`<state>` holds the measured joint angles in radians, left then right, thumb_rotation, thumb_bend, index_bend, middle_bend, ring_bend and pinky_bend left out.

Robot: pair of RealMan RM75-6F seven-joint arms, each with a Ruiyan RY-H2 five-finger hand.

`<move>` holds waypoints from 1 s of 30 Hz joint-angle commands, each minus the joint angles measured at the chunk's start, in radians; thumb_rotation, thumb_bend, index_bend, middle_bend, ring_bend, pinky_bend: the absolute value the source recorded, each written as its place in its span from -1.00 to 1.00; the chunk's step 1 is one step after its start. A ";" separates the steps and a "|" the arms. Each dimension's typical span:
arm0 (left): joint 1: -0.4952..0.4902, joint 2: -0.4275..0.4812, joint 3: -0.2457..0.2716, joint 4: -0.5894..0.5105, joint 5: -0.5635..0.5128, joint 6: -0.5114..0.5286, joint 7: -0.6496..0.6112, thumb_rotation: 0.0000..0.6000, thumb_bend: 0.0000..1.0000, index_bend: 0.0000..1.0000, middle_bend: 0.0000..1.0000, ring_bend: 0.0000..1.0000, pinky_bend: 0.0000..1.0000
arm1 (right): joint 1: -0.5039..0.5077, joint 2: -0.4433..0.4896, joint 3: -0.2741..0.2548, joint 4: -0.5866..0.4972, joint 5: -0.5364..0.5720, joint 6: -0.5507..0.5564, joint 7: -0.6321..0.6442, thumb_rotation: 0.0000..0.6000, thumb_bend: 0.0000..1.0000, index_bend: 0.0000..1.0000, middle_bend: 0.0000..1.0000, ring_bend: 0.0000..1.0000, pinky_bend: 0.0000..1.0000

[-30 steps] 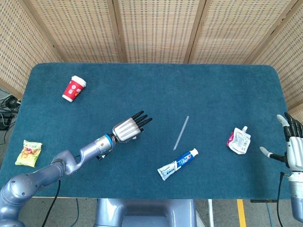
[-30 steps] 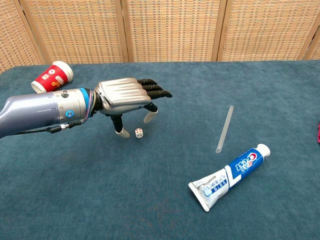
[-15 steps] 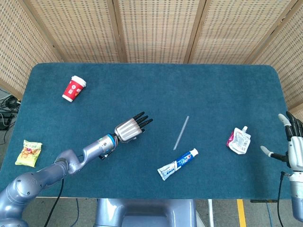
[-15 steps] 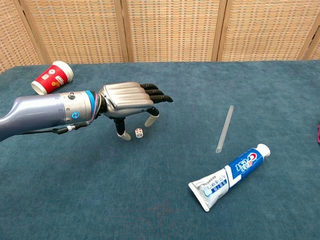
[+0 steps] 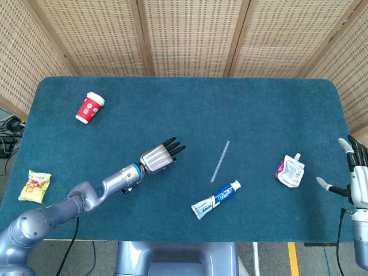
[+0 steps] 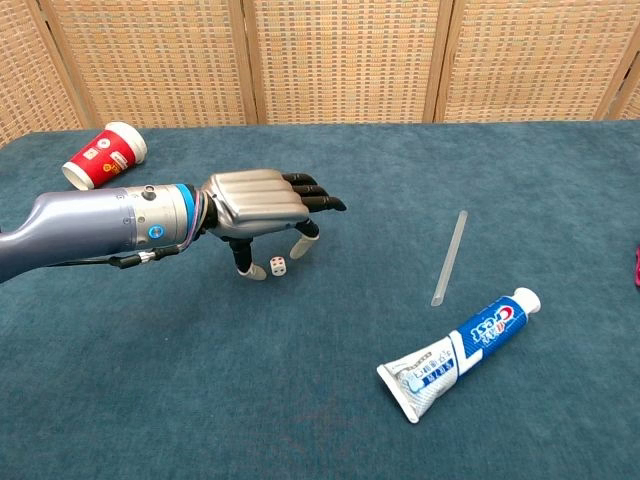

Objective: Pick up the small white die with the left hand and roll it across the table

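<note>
The small white die point(image 6: 279, 266) lies on the blue table, seen in the chest view; in the head view my left hand hides it. My left hand point(image 6: 262, 205) point(image 5: 159, 157) hovers palm-down right over the die, fingers stretched forward, with the thumb tip on the cloth just left of the die and another fingertip down behind it to the right. The die is not gripped. My right hand point(image 5: 356, 178) hovers at the table's far right edge, fingers spread, holding nothing.
A red paper cup point(image 5: 89, 108) point(image 6: 103, 154) lies at the back left. A clear straw point(image 5: 219, 161) point(image 6: 449, 258) and a toothpaste tube point(image 5: 215, 199) point(image 6: 459, 353) lie right of the left hand. A white pouch point(image 5: 291, 171) and a yellow snack bag point(image 5: 35, 186) sit near the sides.
My left hand has sunk lower over the die and drifted slightly toward me. The die has not moved. The right hand is still.
</note>
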<state>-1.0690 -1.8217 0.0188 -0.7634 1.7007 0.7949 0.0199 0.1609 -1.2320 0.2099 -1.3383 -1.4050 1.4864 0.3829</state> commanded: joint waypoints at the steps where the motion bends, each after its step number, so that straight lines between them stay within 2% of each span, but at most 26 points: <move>1: -0.001 0.001 0.001 -0.005 -0.004 -0.002 0.003 1.00 -0.55 0.04 -1.00 -1.00 -1.00 | 0.000 0.000 0.001 0.000 -0.001 0.001 0.002 1.00 -0.79 -0.72 -1.00 -1.00 -1.00; 5: -0.001 0.003 0.003 -0.009 -0.012 -0.006 0.005 1.00 -0.54 0.08 -1.00 -1.00 -1.00 | 0.000 0.000 0.001 -0.001 -0.005 0.005 0.005 1.00 -0.79 -0.72 -1.00 -1.00 -1.00; 11: 0.003 0.006 0.007 -0.019 -0.017 0.001 0.010 1.00 -0.52 0.29 -1.00 -1.00 -1.00 | -0.001 -0.001 0.000 -0.002 -0.011 0.012 0.006 1.00 -0.79 -0.72 -1.00 -1.00 -1.00; 17: 0.012 0.036 0.004 -0.052 -0.018 0.043 0.020 1.00 -0.52 0.32 -1.00 -1.00 -1.00 | -0.001 -0.002 -0.001 -0.002 -0.015 0.013 0.008 1.00 -0.79 -0.72 -1.00 -1.00 -1.00; 30: 0.019 0.222 -0.064 -0.261 -0.049 0.139 0.074 1.00 -0.52 0.32 -1.00 -1.00 -1.00 | -0.005 0.006 -0.002 -0.015 -0.029 0.031 0.016 1.00 -0.80 -0.72 -1.00 -1.00 -1.00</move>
<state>-1.0489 -1.6316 -0.0285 -0.9887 1.6620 0.9236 0.0772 0.1556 -1.2267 0.2084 -1.3533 -1.4335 1.5172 0.3989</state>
